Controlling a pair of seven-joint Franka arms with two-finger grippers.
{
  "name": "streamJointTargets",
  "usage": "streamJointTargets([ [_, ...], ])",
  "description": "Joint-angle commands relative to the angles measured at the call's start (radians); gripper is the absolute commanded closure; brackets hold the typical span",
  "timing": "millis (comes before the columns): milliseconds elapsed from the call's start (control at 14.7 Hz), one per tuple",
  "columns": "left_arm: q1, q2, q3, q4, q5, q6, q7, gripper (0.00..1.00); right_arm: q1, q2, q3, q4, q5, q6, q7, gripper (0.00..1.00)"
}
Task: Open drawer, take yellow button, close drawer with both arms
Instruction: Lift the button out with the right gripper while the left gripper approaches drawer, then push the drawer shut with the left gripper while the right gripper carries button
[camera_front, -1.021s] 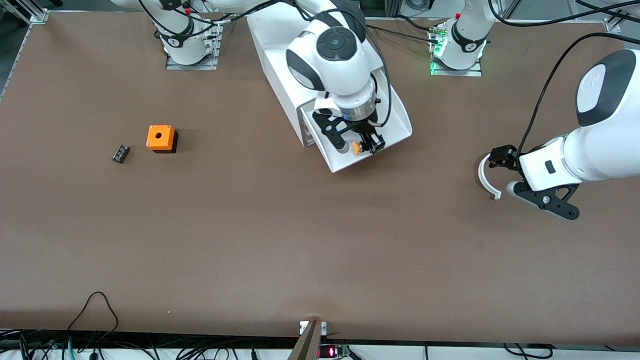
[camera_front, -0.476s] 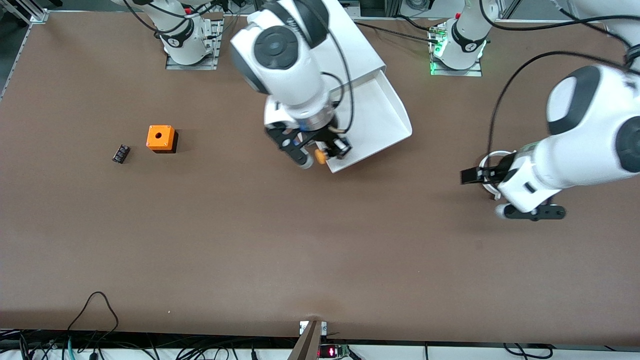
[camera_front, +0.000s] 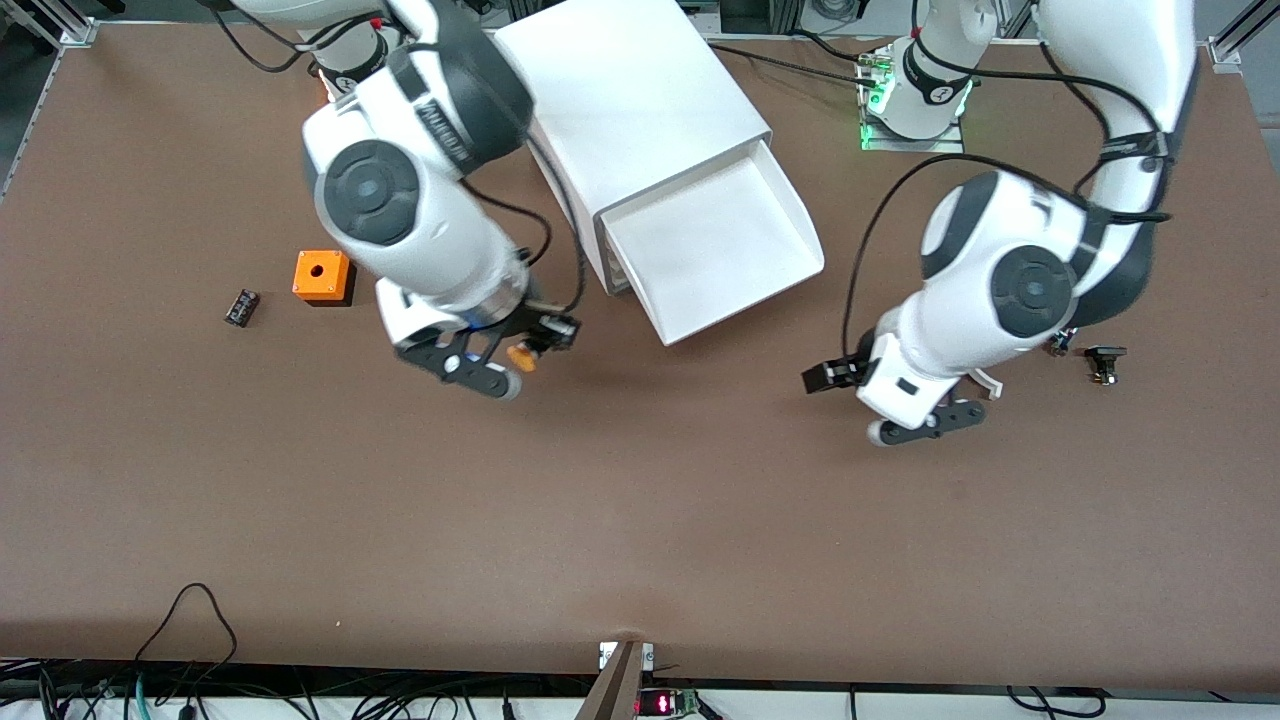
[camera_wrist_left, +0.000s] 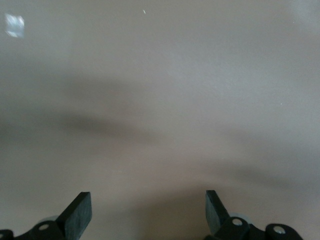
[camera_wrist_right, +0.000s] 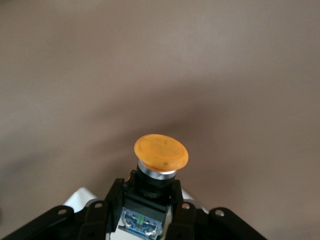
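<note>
Brown matte tabletop (camera_front: 640, 520) fills your front view, with the white boxy cabinet (camera_front: 630, 100) at upper centre and its top drawer (camera_front: 715, 245) pulled out, a shallow smooth white tray that now lies uncovered. A second ago the right arm's wrist hung over that tray; it has since swung out toward the centre left of the frame, over bare table between the drawer and the orange cube. The left arm has moved too, from the frame's right edge in toward centre right.

You see the right gripper (camera_front: 530, 352) clamped on the button (camera_front: 520, 357), carried above the table; in the right wrist view the round yellow-orange cap (camera_wrist_right: 161, 151) juts out ahead of a black-and-blue body pinched between the fingers (camera_wrist_right: 107, 205). The left gripper (camera_front: 835, 377) hovers over open table below the drawer's lower right corner, its flat black fingertips (camera_wrist_left: 80, 210) spread wide with nothing between them.

At centre left sits the orange cube (camera_front: 321, 276) with a round hole in its top, and just beside it a small black component (camera_front: 241, 306). A curved white piece (camera_front: 988, 380) peeks out under the left arm, and a small dark part (camera_front: 1103, 361) lies at the right edge.
</note>
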Motion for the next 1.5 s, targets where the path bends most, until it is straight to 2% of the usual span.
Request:
streamJointTargets([
  [0,-0.062,-0.025,0.006,-0.058,0.061,0.043,-0.133,0.0,-0.077,-0.075,0.007,-0.111,0.02,0.001,-0.212,1.0],
  [136,-0.106,-0.028,0.004,-0.085,0.133,0.045,-0.247,0.0,-0.14,-0.109,0.002,-0.168,0.02,0.008,-0.362,1.0],
  [340,-0.145,-0.04,0.001,-0.119,0.142,0.045,-0.318,0.0,-0.233,-0.127,0.0,-0.217,0.01,0.01,-0.569,1.0],
  [476,-0.145,-0.06,-0.043,-0.154,0.142,0.045,-0.37,0.0,-0.281,-0.127,-0.015,-0.25,0.001,0.036,-0.724,1.0],
  [681,-0.142,-0.097,-0.093,-0.211,0.142,0.043,-0.404,0.0,-0.287,-0.143,-0.067,-0.336,0.001,0.111,-0.898,1.0],
  [817,-0.142,-0.118,-0.121,-0.263,0.141,0.043,-0.405,0.0,-0.289,-0.153,-0.098,-0.42,0.001,0.181,-0.987,1.0],
  [1021,-0.133,-0.127,-0.176,-0.289,0.129,0.037,-0.407,0.0,-0.29,-0.153,-0.147,-0.583,0.002,0.349,-1.097,1.0],
  [1293,-0.131,-0.124,-0.241,-0.303,0.098,0.034,-0.439,0.0,-0.321,-0.126,-0.162,-0.735,0.002,0.54,-1.125,1.0],
  [1429,-0.131,-0.124,-0.271,-0.317,0.075,0.034,-0.439,0.0,-0.35,-0.1,-0.161,-0.775,0.007,0.607,-1.134,1.0],
])
